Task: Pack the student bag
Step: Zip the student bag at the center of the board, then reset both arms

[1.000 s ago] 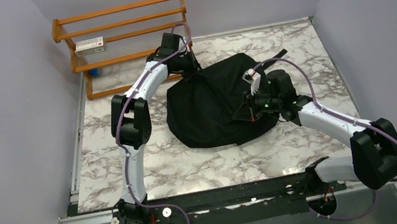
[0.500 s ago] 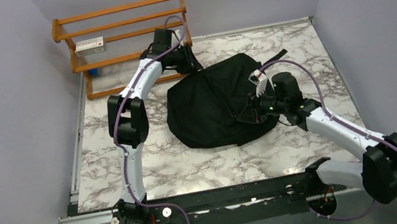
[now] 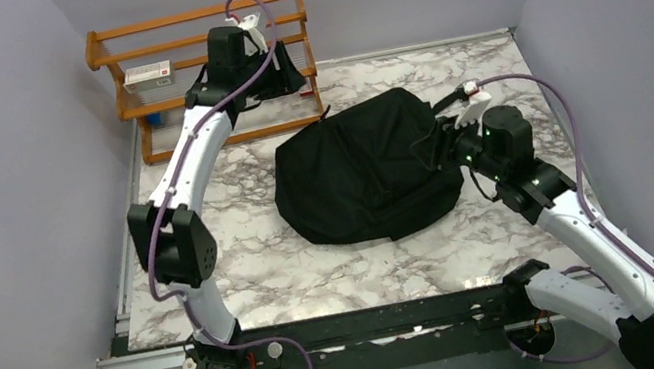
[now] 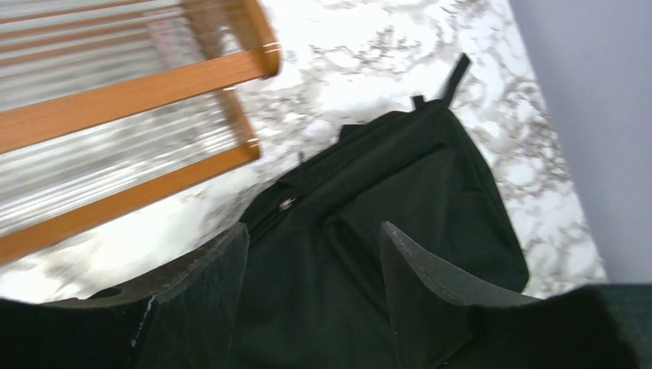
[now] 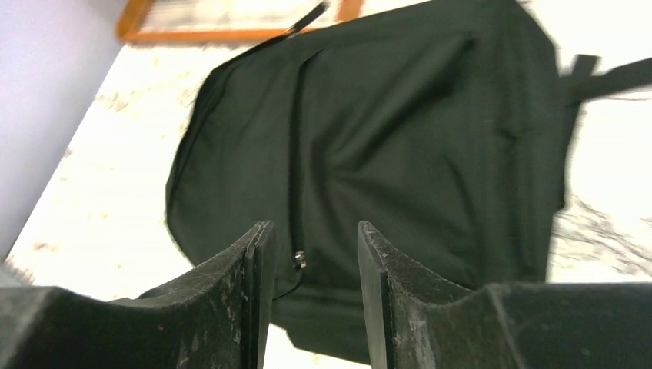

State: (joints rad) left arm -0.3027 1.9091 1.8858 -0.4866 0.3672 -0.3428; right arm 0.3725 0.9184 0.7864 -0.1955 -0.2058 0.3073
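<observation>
The student bag (image 3: 362, 173), a large black fabric backpack, lies flat in the middle of the marble table, with a strap (image 3: 452, 99) pointing to the back right. My left gripper (image 3: 297, 83) hovers raised in front of the wooden rack, off the bag's back-left corner. In the left wrist view it (image 4: 314, 227) is open and empty above the bag (image 4: 400, 177), whose zipper pull (image 4: 287, 204) shows. My right gripper (image 3: 433, 147) stands at the bag's right edge. In its wrist view it (image 5: 314, 224) is open and empty over the bag (image 5: 400, 131), with a zipper pull (image 5: 299, 259) below.
A wooden rack (image 3: 200, 65) stands at the back left against the wall, holding a white box (image 3: 147, 73), with something blue (image 3: 154, 119) lower down. Grey walls enclose the table on three sides. Bare marble lies in front of the bag.
Both grippers have opened and let go of the bag. The left one rose back toward the rack, the right one drew away to the right. The bag now lies flatter.
</observation>
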